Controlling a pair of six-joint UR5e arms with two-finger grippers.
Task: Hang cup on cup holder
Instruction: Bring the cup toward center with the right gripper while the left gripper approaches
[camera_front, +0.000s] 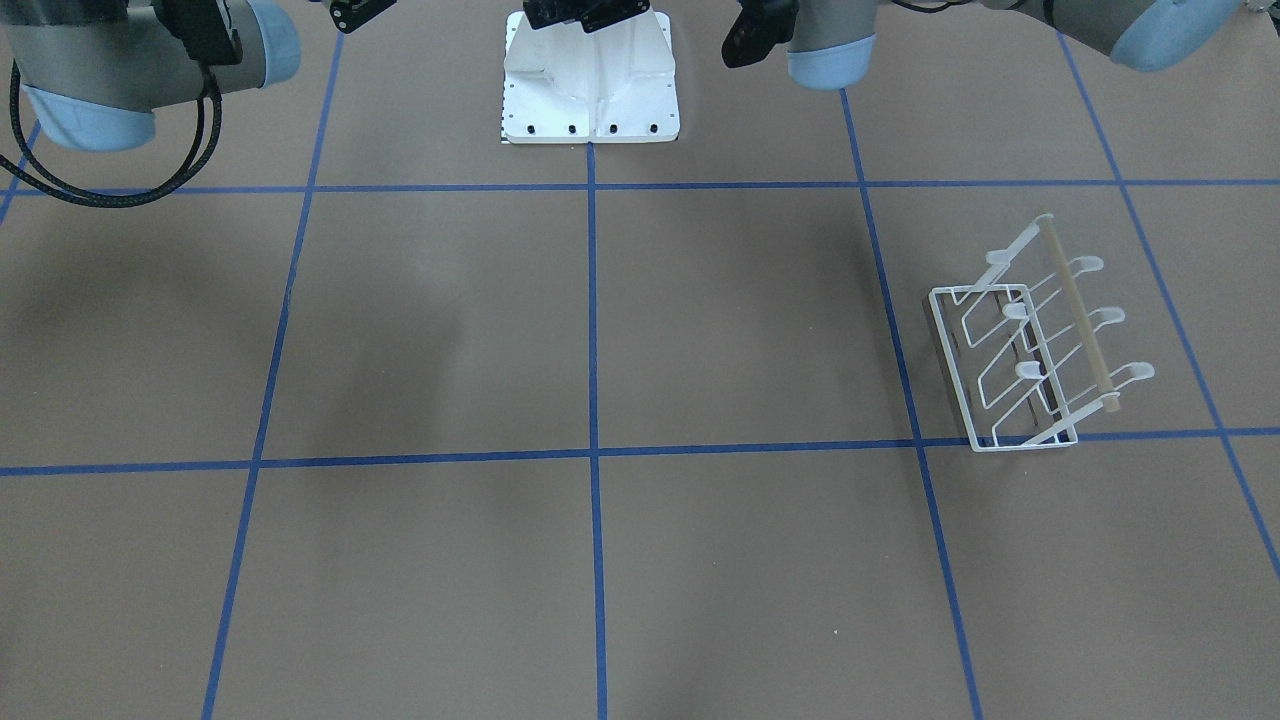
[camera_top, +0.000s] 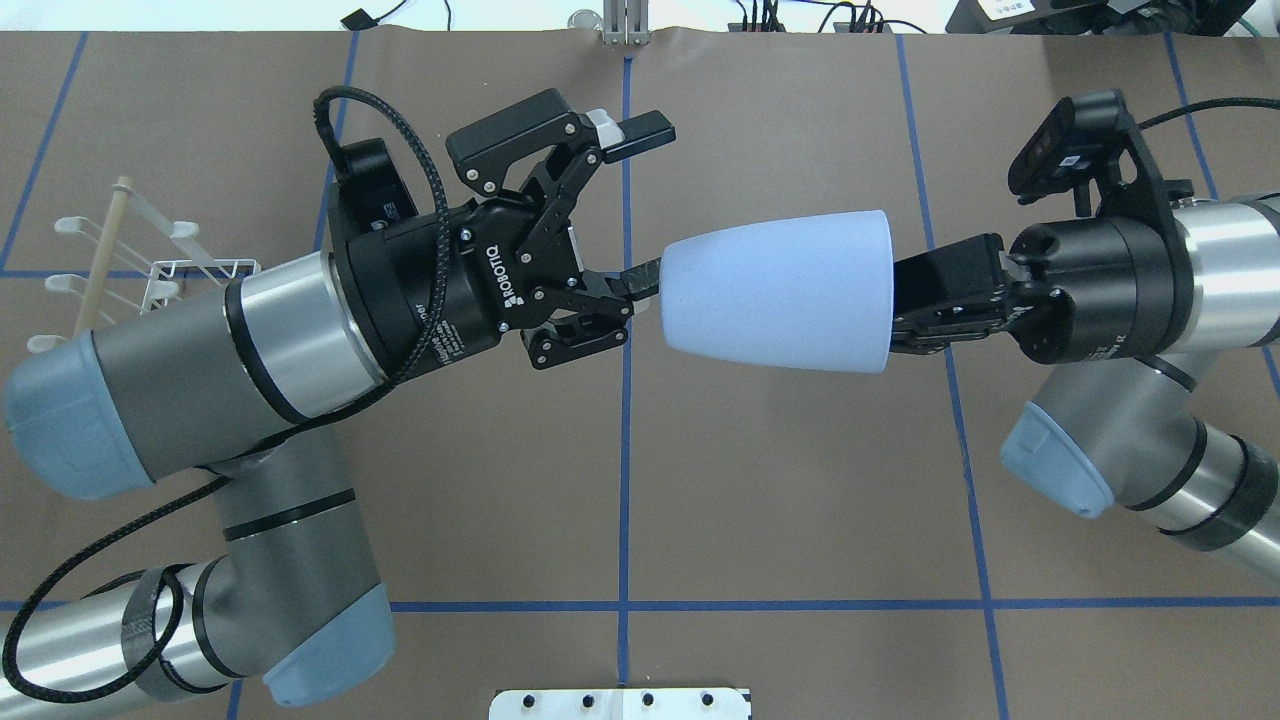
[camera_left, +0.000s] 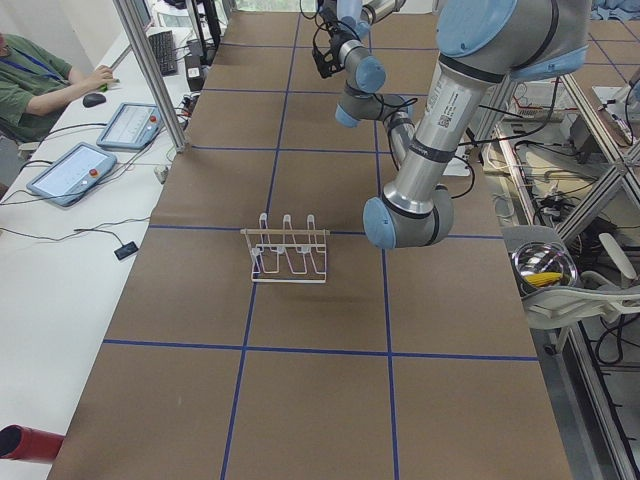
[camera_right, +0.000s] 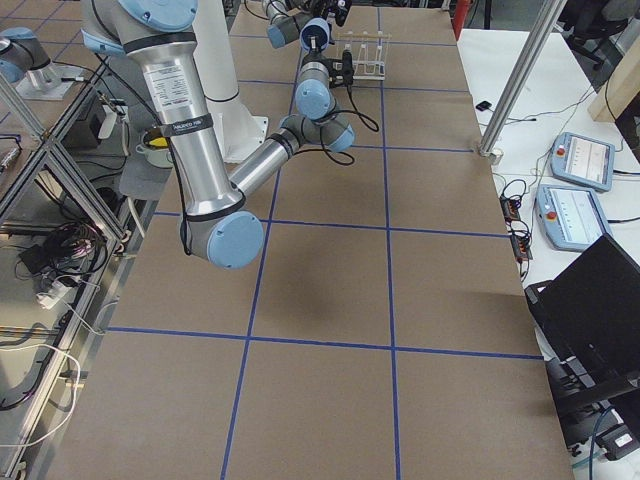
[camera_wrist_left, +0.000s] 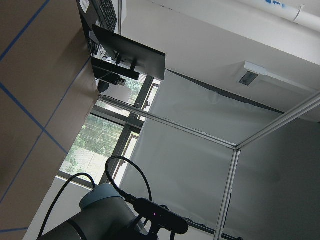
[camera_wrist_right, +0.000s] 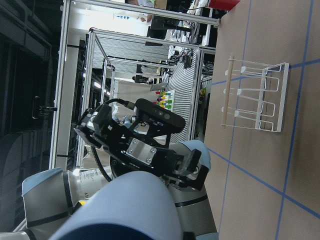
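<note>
The pale blue cup (camera_top: 780, 290) lies on its side in the air above the table's middle, rounded base toward my left arm. My right gripper (camera_top: 903, 300) is shut on its rim; the fingertips are hidden by the cup. My left gripper (camera_top: 645, 205) is wide open at the cup's base, its lower finger (camera_top: 640, 282) close to or touching the base. The cup also fills the bottom of the right wrist view (camera_wrist_right: 130, 205). The white wire cup holder (camera_top: 150, 265) with a wooden rod stands on the table on my left side, on the right in the front view (camera_front: 1035, 340), with no cup on it.
The white robot base plate (camera_front: 590, 90) sits at the table's near edge. Blue tape lines grid the brown table (camera_front: 450, 320). An operator (camera_left: 30, 80) sits at a side desk with tablets (camera_left: 70, 172). A metal bowl (camera_left: 545, 268) rests off the table.
</note>
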